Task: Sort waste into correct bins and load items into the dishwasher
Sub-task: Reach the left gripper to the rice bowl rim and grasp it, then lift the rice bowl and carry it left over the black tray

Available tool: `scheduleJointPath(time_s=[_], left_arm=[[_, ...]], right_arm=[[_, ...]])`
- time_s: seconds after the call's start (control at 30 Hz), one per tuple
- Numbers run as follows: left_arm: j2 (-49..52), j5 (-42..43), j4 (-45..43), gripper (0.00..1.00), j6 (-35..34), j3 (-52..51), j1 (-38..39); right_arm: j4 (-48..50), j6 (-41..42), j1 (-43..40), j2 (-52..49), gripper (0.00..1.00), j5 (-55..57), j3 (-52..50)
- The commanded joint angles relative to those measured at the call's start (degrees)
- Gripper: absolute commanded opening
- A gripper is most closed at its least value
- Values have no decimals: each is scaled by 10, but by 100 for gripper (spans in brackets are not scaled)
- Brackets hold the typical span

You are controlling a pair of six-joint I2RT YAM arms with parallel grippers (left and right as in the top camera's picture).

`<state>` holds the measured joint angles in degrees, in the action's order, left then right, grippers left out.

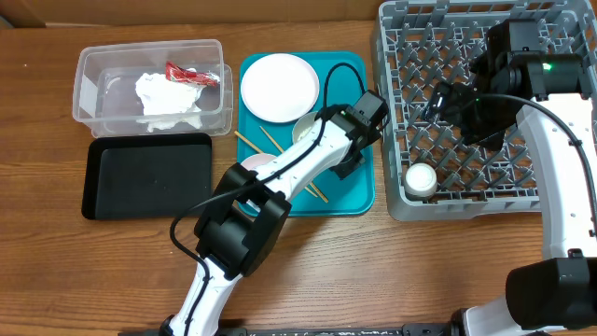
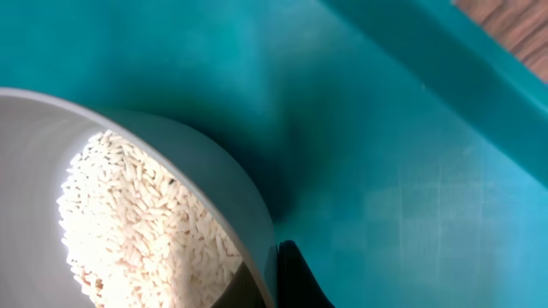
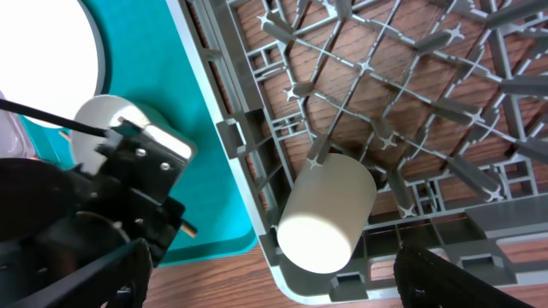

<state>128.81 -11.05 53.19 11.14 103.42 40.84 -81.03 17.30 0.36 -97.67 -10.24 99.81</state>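
Observation:
My left gripper reaches over the teal tray. In the left wrist view it is shut on the rim of a white bowl, one finger inside and one outside. The bowl holds loose rice and rests on the tray. The white plate, a second bowl partly under my arm, and the chopsticks also lie on the tray. My right gripper is open and empty above the grey dish rack. The white cup lies in the rack's near-left corner, below the open fingers.
The clear tub at the back left holds the crumpled napkin and the red wrapper. The black tray lies in front of it. The rack's upright pegs stand under my right arm.

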Motion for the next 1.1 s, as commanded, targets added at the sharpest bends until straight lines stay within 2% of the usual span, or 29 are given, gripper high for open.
scheduleJointPath(time_s=[0.0, 0.17, 0.33, 0.5, 0.63, 0.8, 1.07], left_arm=[[4, -14, 16, 4, -35, 57, -1], [4, -14, 61, 4, -64, 100, -2], [4, 6, 165, 4, -144, 172, -24], [4, 175, 293, 4, -157, 262, -86], [-6, 257, 357, 4, -156, 284, -150], [-32, 259, 435, 4, -147, 283, -208], [-113, 259, 436, 4, -144, 269, -249]], right_arm=[[1, -9, -1, 17, 93, 1, 7], [0, -11, -1, 17, 93, 1, 7], [-3, -13, -1, 17, 93, 1, 7], [-7, -13, -1, 17, 93, 1, 7], [-8, -13, -1, 17, 93, 1, 7], [-7, -13, -1, 17, 93, 1, 7], [-7, -13, -1, 17, 93, 1, 7]])
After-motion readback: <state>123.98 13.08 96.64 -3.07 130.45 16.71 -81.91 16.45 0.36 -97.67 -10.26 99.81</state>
